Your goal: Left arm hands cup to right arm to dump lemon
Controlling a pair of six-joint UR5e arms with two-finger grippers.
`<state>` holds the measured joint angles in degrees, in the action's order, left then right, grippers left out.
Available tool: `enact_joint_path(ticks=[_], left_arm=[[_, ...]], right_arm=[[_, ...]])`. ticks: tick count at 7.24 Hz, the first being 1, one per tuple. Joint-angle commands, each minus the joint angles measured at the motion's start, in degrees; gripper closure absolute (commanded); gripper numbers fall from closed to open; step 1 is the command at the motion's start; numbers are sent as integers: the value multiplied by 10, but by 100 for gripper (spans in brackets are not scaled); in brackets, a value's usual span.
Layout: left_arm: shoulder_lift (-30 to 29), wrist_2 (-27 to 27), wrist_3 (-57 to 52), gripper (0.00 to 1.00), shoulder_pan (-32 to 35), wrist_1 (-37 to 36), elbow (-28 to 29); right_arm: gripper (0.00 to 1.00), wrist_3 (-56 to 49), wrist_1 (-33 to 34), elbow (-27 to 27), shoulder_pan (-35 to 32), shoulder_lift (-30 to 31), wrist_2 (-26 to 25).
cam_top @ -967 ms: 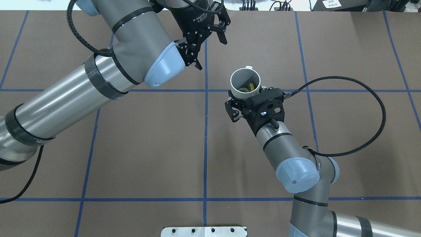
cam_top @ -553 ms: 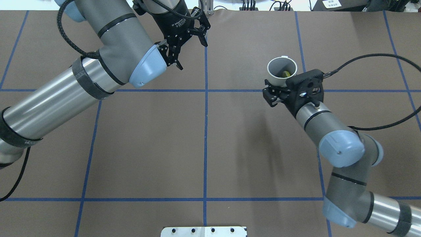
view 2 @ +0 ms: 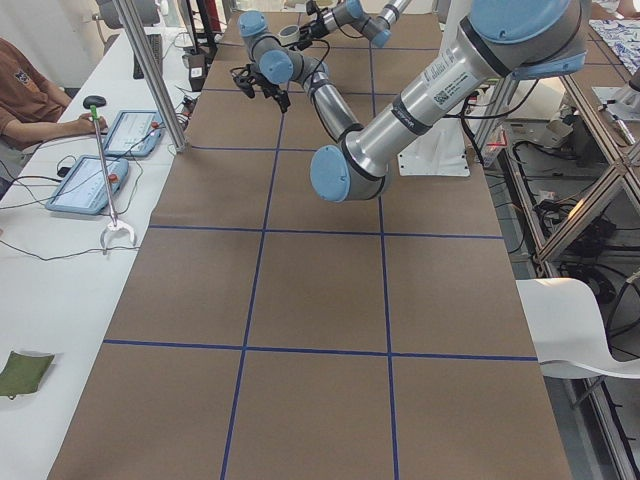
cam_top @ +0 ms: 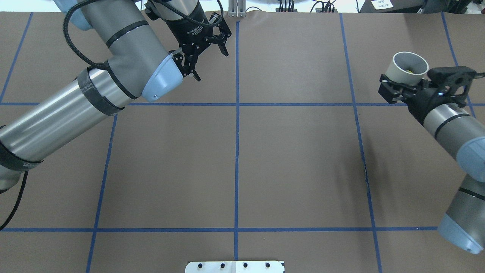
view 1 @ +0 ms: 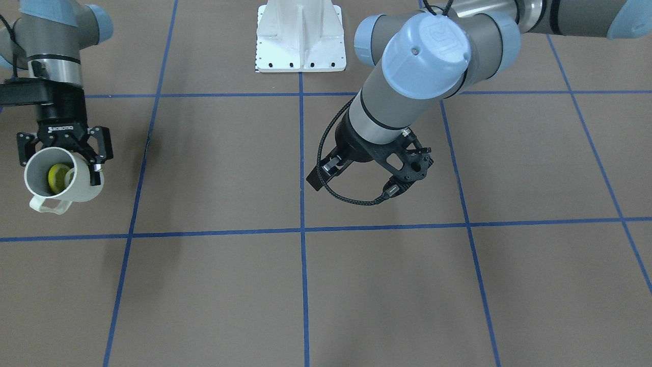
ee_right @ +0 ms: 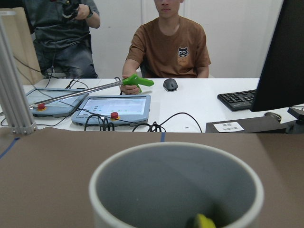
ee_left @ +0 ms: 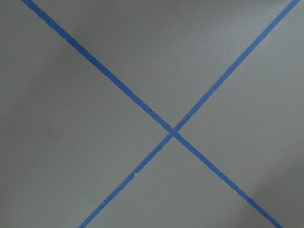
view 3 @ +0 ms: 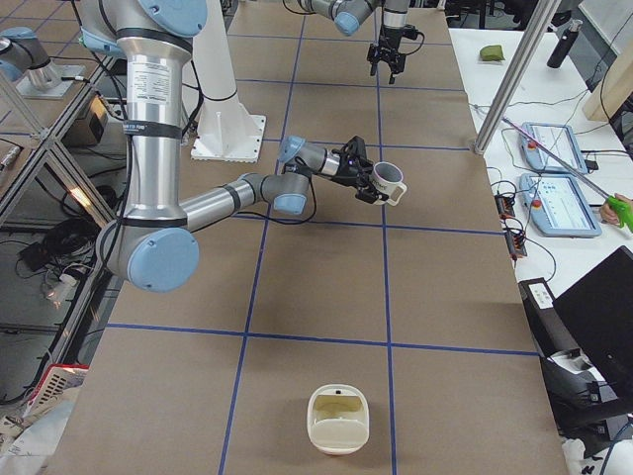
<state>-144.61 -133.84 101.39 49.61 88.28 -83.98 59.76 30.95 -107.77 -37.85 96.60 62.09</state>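
**Cup in the right gripper, left gripper free.** The slimmer grey-and-silver right arm [cam_top: 451, 121] reaches over the far right part of the brown paper-covered table [cam_top: 295, 170]. Its black two-finger right gripper [view 1: 62, 153] is clamped on a small cream-white cylindrical cup [view 1: 85, 184] with a grey inside, and the jaws press against opposite sides of the body. The cup is carried clear of the tabletop with its mouth up and its squared handle turned away from the robot. Inside lies the lemon [view 1: 56, 177] — a small yellow-green piece at the bottom, also seen low in the right wrist view.

The bulkier grey left arm [cam_top: 125, 57], with light-blue joint caps and a looping braided cable, extends to the far side of the table, just left of the centre tape line and well apart from the cup. Its black left gripper [cam_top: 210, 60] holds nothing, and its fingers are spread wide. The left wrist view shows only bare table and a crossing of blue tape lines [ee_left: 172, 131], part of the grid that divides the surface.

A white metal base plate [view 1: 300, 35] sits at the robot's edge of the table. A cream rounded-square dish [view 3: 338, 421] rests near the table's right end, well apart from both grippers. Beyond the far edge, a seated person in a brown shirt [ee_right: 166, 47] holds a green grabber tool [ee_right: 137, 81] — at a white desk.
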Motion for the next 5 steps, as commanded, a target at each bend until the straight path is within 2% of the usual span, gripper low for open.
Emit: enact_joint_path(ticks=[1, 2, 3, 4, 5], left_arm=[[0, 10, -1, 0, 1, 1, 4], [-1, 13, -1, 0, 1, 1, 5], [-1, 13, -1, 0, 0, 0, 4], [-1, 14, 0, 0, 0, 0, 4], [-1, 14, 0, 0, 0, 0, 4]], right_arm=[[96, 36, -142, 38, -44, 94, 51], [96, 101, -184, 70, -72, 115, 91], [96, 123, -241, 117, -119, 119, 144], [96, 128, -307, 178, -202, 116, 238], [96, 161, -322, 206, -270, 112, 299]])
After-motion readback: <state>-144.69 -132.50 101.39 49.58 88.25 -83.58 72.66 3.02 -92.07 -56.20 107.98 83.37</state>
